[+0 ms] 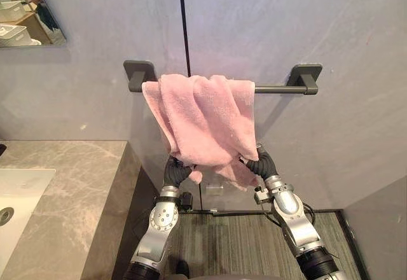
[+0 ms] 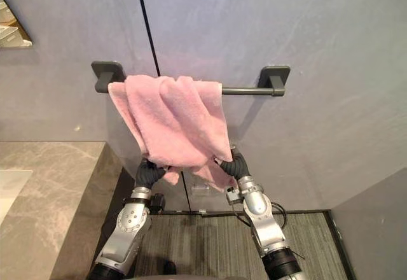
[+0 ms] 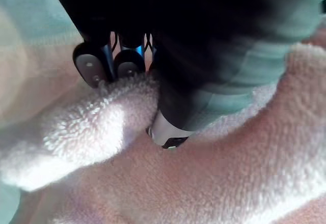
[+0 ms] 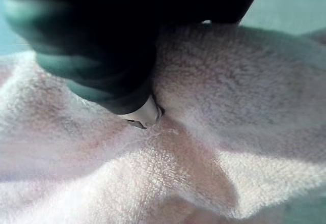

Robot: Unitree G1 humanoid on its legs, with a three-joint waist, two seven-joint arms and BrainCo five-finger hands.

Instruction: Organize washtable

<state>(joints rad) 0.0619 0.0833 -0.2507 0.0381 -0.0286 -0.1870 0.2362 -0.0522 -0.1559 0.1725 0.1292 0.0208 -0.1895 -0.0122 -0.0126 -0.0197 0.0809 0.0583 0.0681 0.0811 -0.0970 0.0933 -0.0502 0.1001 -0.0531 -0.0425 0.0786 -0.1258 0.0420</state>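
A pink terry towel [image 1: 203,118] hangs bunched over a dark grey metal towel bar [image 1: 280,89] fixed to the pale grey wall [image 1: 318,25]. It sits towards the bar's left end, leaving the right stretch of the rod bare, and its lower edge droops in uneven folds.

Both arms reach up beneath the towel. The left hand [image 1: 176,170] meets the lower left corner of the cloth. In the left wrist view its dark-tipped fingers [image 3: 89,65] are curled over a thick fold and the thumb presses in from the other side, so the fold is pinched between them. The right hand [image 1: 262,164] is at the lower right corner, buried in the pile. It has hold of the cloth.

To the left, below the bar, stands a grey-brown marble countertop [image 1: 76,184] with a white basin [image 1: 19,191] set into it.
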